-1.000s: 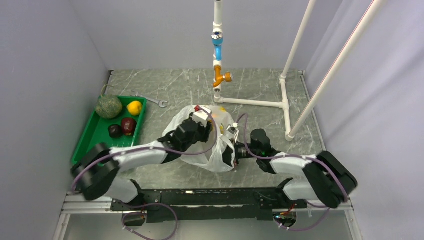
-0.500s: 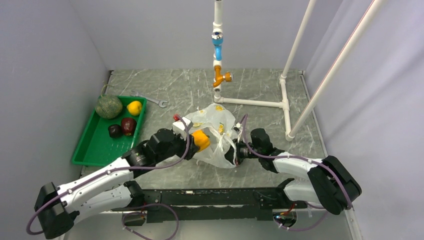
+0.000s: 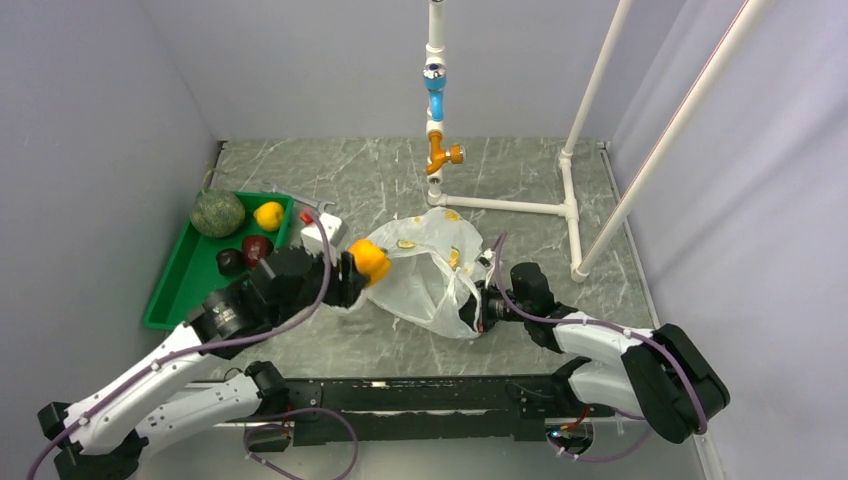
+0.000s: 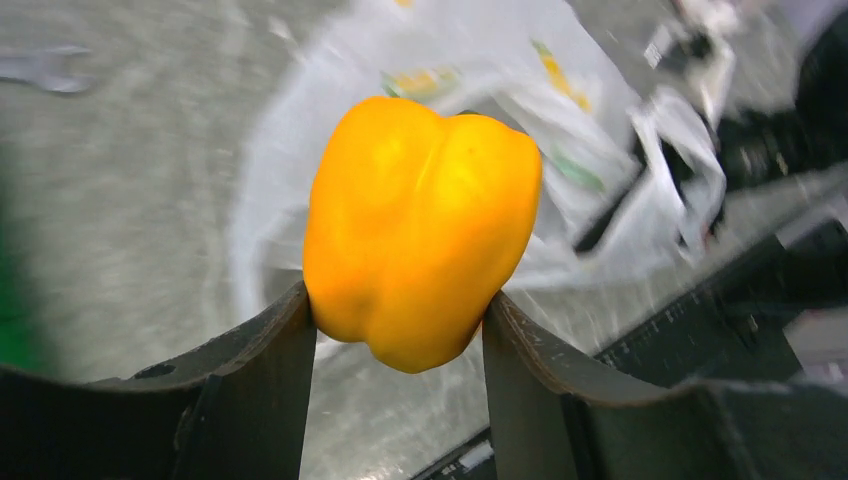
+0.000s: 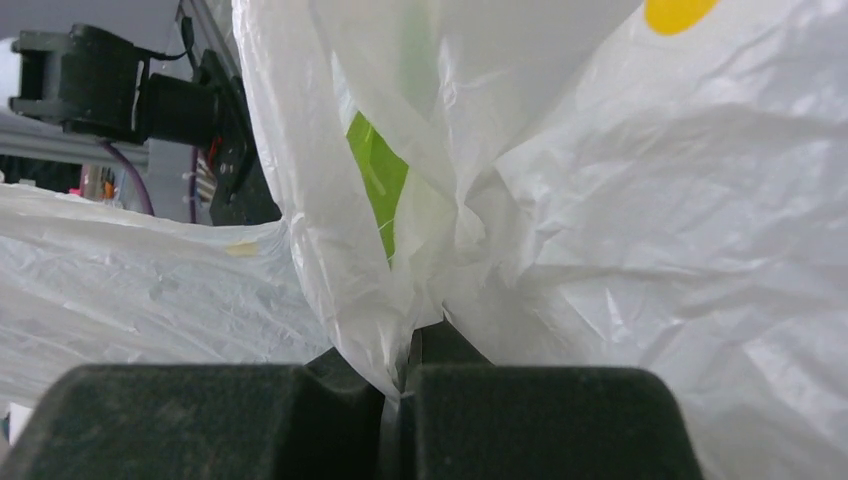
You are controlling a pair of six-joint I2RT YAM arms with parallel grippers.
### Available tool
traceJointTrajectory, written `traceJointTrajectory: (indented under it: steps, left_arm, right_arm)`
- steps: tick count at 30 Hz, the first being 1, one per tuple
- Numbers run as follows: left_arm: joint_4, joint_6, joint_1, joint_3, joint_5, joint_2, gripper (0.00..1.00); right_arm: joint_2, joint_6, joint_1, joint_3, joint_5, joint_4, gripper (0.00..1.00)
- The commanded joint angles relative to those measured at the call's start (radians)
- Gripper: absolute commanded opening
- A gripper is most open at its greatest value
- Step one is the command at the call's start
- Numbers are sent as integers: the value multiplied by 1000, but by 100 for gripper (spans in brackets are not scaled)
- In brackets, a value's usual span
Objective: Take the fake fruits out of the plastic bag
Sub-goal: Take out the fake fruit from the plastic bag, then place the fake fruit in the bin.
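Note:
My left gripper [image 3: 358,268] is shut on an orange-yellow bell-pepper-shaped fake fruit [image 3: 370,261], held above the table left of the plastic bag [image 3: 425,275]. In the left wrist view the fruit [image 4: 420,225] sits between both fingers [image 4: 265,370], with the bag [image 4: 560,120] behind it. My right gripper [image 3: 478,305] is shut on the bag's near edge; the right wrist view shows crinkled plastic [image 5: 400,330] pinched between the jaws. A green melon [image 3: 218,213], a yellow lemon [image 3: 268,215] and dark red fruits [image 3: 256,249] lie in the green tray [image 3: 185,280].
A white pipe frame [image 3: 520,207] with a blue and orange valve [image 3: 436,100] stands behind the bag. A wrench [image 3: 310,204] lies by the tray's far corner. Grey walls close in left and right. The black rail [image 3: 400,395] runs along the near edge.
My left gripper has pulled out of the bag holding the orange-yellow fruit and moved left toward the tray. The bag has flattened and shifted slightly right. My right gripper keeps its hold on the bag.

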Motion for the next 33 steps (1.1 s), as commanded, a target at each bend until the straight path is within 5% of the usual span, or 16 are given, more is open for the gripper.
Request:
traceJointTrajectory:
  steps: [1,12,20,21,23,25,33]
  left_arm:
    - [-222,14,42,202,-364,97,16]
    - [-152,71,545,103,-632,198,17]
    - [-261,-258,601,-14,-685,201,18]
    - [-271,-288,601,-28,-683,192,21]
    - [-279,-328,601,-57,-688,158,50]
    - [-284,-355,601,-84,-711,114,64]
    - [-345,-445,601,-92,-815,-19,99]
  right_arm:
    - [-2,4,0,-5,-56,99,0]
    - [-84,-4,-1,4,-47,36,0]
    - [-75,-2,-1,-9,-157,161,0]
    - [-68,11,0,-24,-199,214,0]
    - [-54,61,-1,-46,-261,326,0]
    - [-43,97,3,-56,-299,402,0]
    - [14,104,86,49,-365,449,0]
